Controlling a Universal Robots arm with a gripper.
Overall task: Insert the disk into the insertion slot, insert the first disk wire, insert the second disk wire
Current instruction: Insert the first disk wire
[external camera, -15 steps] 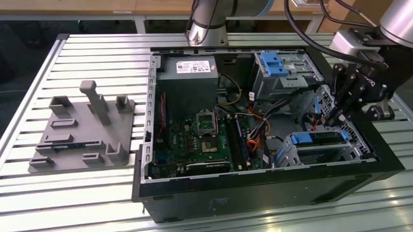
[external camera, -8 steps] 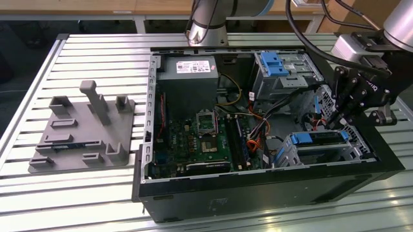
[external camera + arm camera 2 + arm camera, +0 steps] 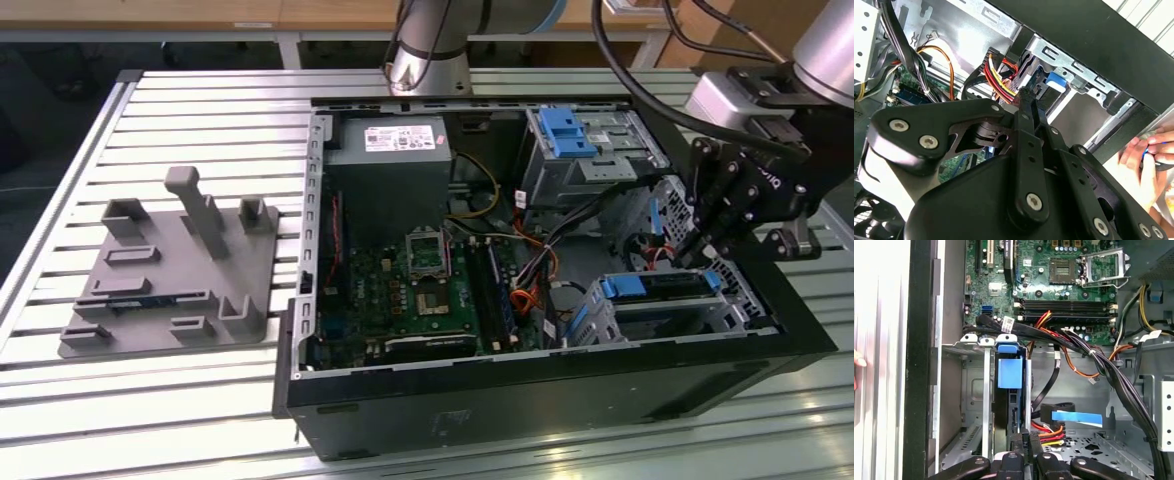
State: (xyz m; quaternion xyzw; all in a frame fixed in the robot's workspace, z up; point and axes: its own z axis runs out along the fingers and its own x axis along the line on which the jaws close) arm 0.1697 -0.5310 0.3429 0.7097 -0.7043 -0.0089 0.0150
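Already the disk [image 3: 1009, 372] sits in the insertion slot [image 3: 970, 390], straight ahead of the jaws, so we judge the work has passed to the wiring. We see the jaws drawn close together, and they appear to pinch a black connector [image 3: 1025, 442] at the end of the red, yellow and black wires [image 3: 1051, 432]. Holding it by its body would keep it square to the disk's near edge, which lies just beyond the tips. Beside the jaws, a flat cable with a blue tag [image 3: 1076, 416] hangs loose, apart from the disk. Farther off, a thick black cable bundle [image 3: 1094, 360] crosses between the jaws and the motherboard [image 3: 1054, 290], crowding the space we work in. Outside the case wall, off to one side of the jaws, a person's hand [image 3: 1144, 152] hovers near.
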